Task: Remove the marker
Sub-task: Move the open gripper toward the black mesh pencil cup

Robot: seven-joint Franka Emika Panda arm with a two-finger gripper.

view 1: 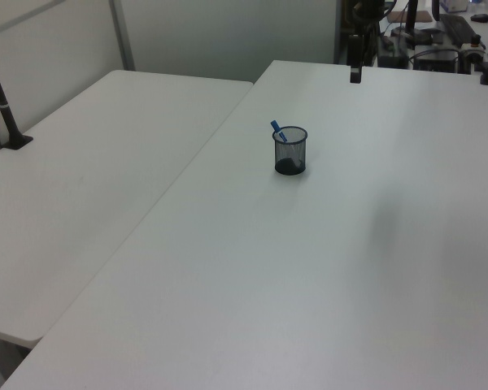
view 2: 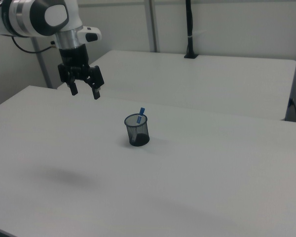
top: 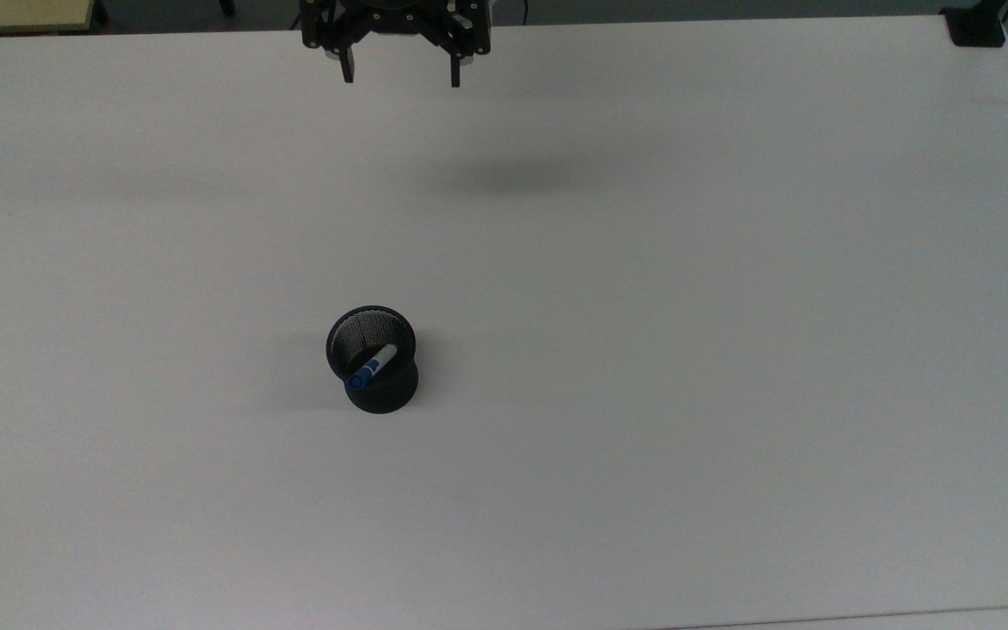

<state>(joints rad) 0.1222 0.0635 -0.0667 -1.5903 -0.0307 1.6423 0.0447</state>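
Now | marker (top: 373, 367): white barrel, blue cap, seemingly leaning | cup (top: 379, 398)

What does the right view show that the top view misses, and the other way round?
The right view alone shows the arm above the open gripper, and how the marker pokes above the rim of the mesh cup. The top view alone looks down into the cup, where the marker's white barrel leans against its wall. Both show gripper, cup, marker and white table, with the gripper well away from the cup.

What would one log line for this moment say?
gripper: open, empty, raised away from cup | marker: leaning in mesh cup | table | removal: not begun
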